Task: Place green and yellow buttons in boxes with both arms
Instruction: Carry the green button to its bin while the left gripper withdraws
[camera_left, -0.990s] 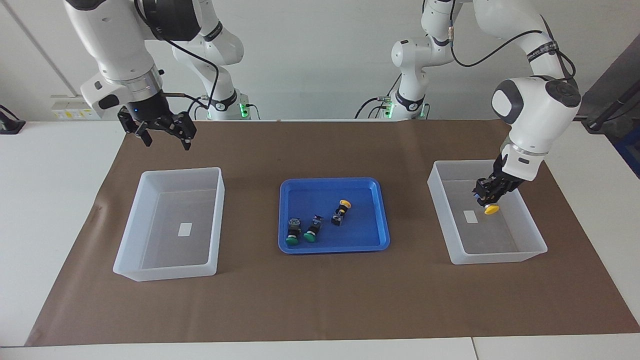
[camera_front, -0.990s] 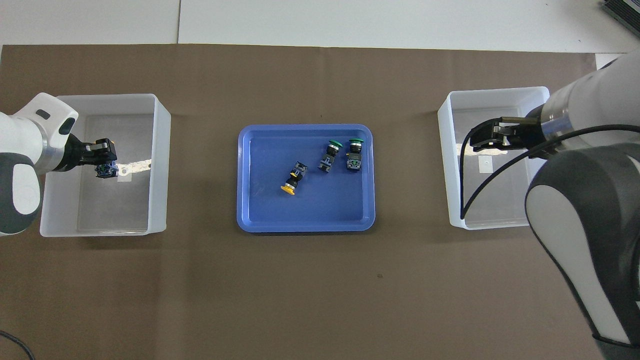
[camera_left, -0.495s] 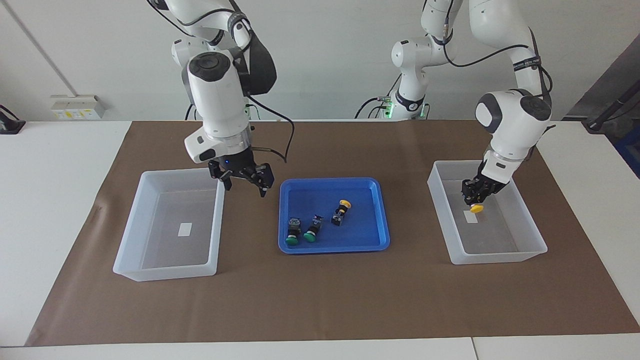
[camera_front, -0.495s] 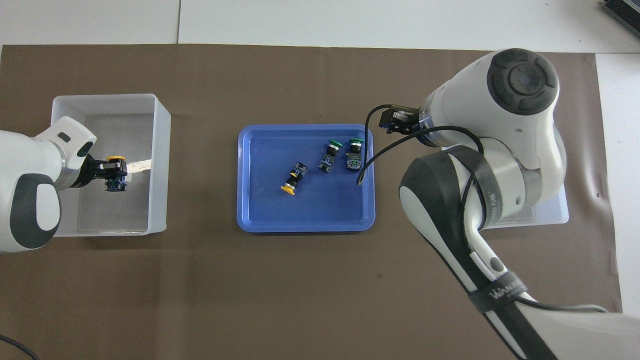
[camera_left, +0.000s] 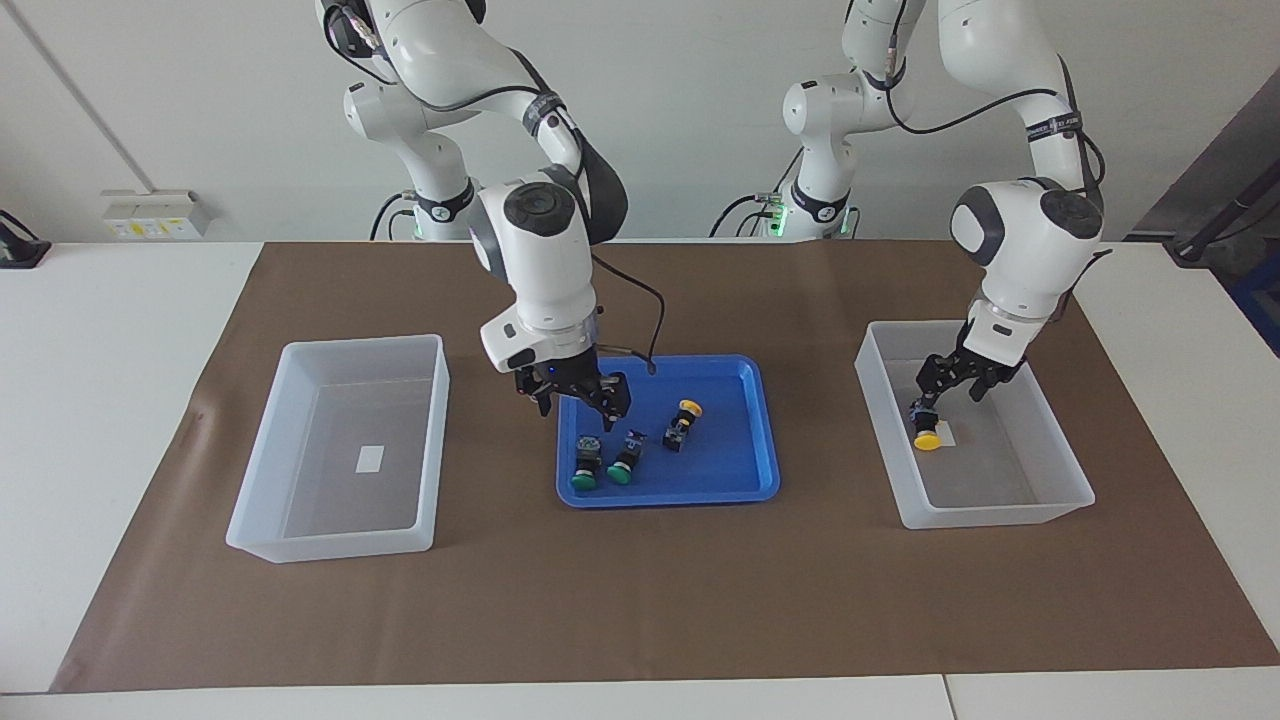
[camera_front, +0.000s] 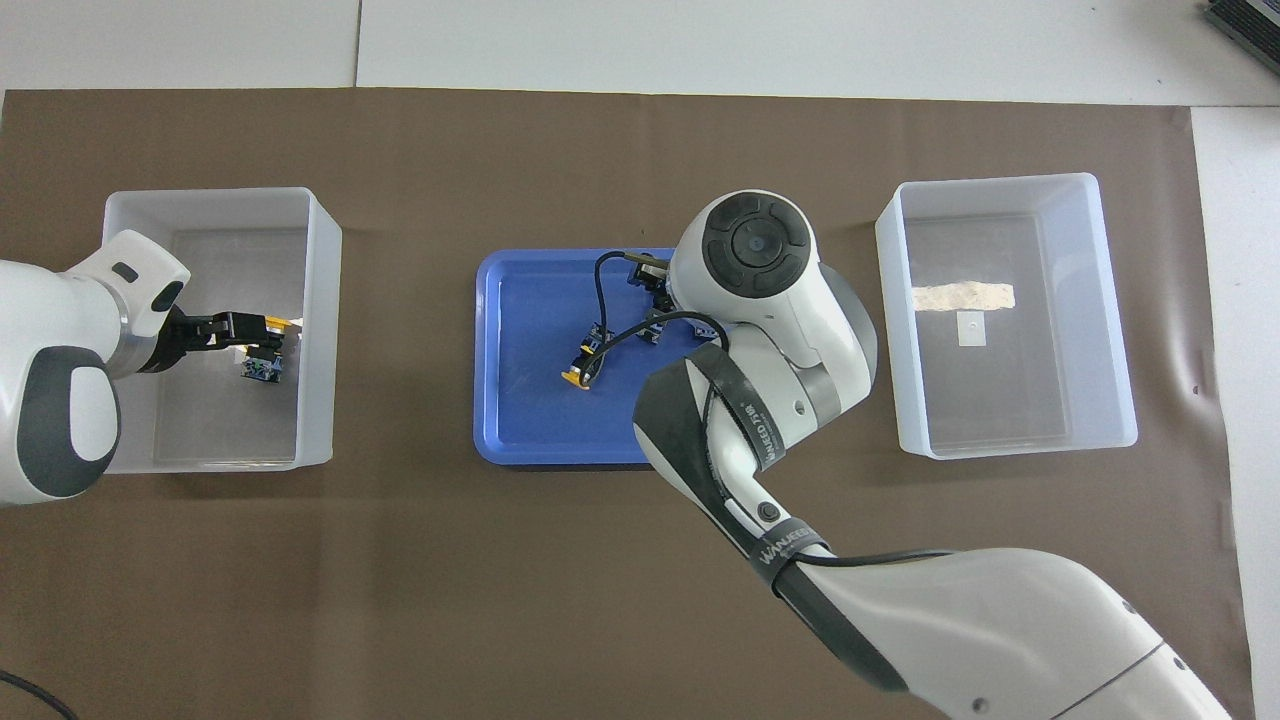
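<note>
Two green buttons (camera_left: 586, 463) (camera_left: 622, 458) and one yellow button (camera_left: 682, 423) lie on their sides in the blue tray (camera_left: 745, 470). My right gripper (camera_left: 580, 400) is open and empty, low over the tray just above the green buttons. In the overhead view the right arm hides the green buttons; the tray's yellow button (camera_front: 585, 362) shows beside it. My left gripper (camera_left: 955, 388) is open inside the clear box (camera_left: 880, 440) at the left arm's end. A second yellow button (camera_left: 926, 433) lies on that box's floor just below the fingers, free of them; it also shows in the overhead view (camera_front: 263, 368).
A second clear box (camera_left: 436, 420) stands at the right arm's end with only a white label in it. Brown paper (camera_left: 640, 600) covers the table under the tray and both boxes. The right arm covers the tray's right part in the overhead view.
The right arm has swung from beside its own box to low over the tray. The left gripper has opened and let go of the yellow button, which now lies in the box.
</note>
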